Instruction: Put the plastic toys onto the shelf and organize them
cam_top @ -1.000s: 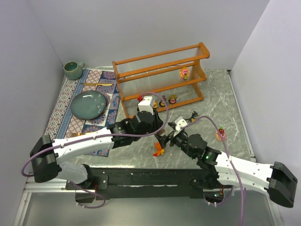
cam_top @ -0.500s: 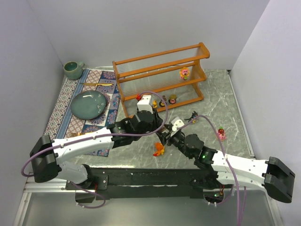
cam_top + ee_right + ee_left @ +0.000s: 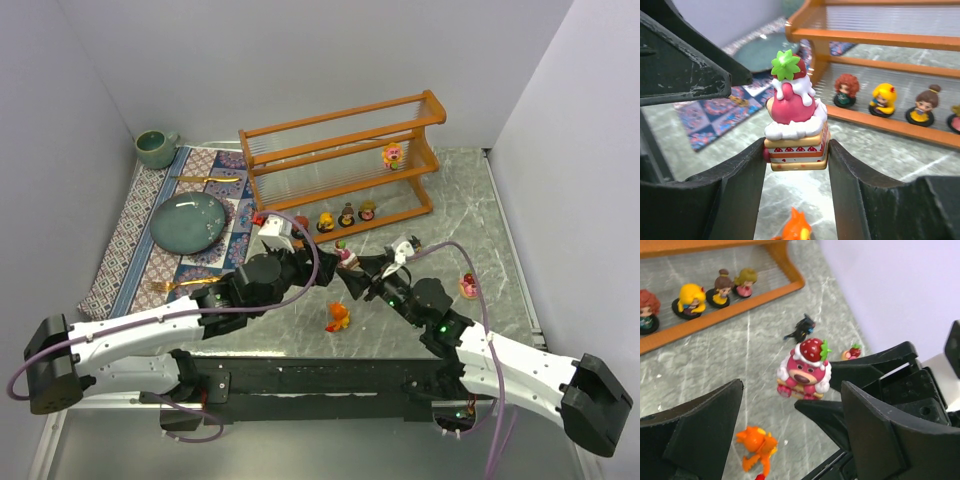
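White walls closed in the counter (image 3: 470, 200) on the left, back and right. The shelf (image 3: 340, 165) stood at the back, and a cloth mat (image 3: 150, 235) with a plate (image 3: 188, 222) and a green cup (image 3: 155, 148) filled the left side. Bare grey counter lay in front of the shelf and off to the right. Only an orange toy (image 3: 338, 318), a black toy (image 3: 802, 327) and a small pink toy (image 3: 468, 285) near the right wall lay there. Both hands met above this open part, close to each other. From above, the black toy was mostly hidden behind the right arm, and the toy faces were too small to make out. The wrist views cut off most of the shelf. A row of four toys (image 3: 325, 222) stood on the bottom tier, and a pink and yellow toy (image 3: 393, 155) stood on the middle tier. The right hand (image 3: 796, 160) was narrow and pinched the cake base of a pink bear toy (image 3: 804, 369), holding it upright in the air. The left hand (image 3: 792, 390) was spread wide just short of it, touching nothing.
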Controlling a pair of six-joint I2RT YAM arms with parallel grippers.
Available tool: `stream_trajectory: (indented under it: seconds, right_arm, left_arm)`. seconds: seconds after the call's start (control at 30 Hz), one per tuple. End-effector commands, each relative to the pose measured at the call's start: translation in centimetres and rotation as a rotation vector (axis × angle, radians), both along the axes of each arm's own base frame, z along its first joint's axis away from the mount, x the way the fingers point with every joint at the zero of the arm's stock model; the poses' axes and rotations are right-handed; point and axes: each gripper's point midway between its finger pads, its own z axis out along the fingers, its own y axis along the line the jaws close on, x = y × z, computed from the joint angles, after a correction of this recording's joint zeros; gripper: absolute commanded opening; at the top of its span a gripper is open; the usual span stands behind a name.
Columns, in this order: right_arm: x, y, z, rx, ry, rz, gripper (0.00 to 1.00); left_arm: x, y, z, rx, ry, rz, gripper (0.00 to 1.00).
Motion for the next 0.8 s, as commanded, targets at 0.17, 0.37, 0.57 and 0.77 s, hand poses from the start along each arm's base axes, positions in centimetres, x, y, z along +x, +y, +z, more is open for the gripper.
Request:
stream_trajectory:
  seconds: [0.17, 0.37, 0.57, 0.77]
  right_arm:
    - [-1.5, 1.1, 3.1, 0.168, -0.036, 0.133, 0.0]
    - [-1.3, 1.1, 2.8, 0.16, -0.036, 0.124, 0.0]
    - [-1.0, 1.0, 2.3, 0.14, -0.034, 0.111, 0.0]
    - [-0.8, 1.3, 1.5, 0.128, -0.016, 0.111, 0.0]
  left_arm:
    - [0.6, -2.0, 2.9, -0.143, -0.043, -0.007, 0.83]
    - [1.7, -2.4, 1.5, -0.13, 0.033, 0.067, 0.72]
    - [1.7, -3.0, 1.4, -0.132, 0.032, 0.051, 0.54]
    - [1.7, -3.5, 1.1, -0.086, 0.026, 0.057, 0.17]
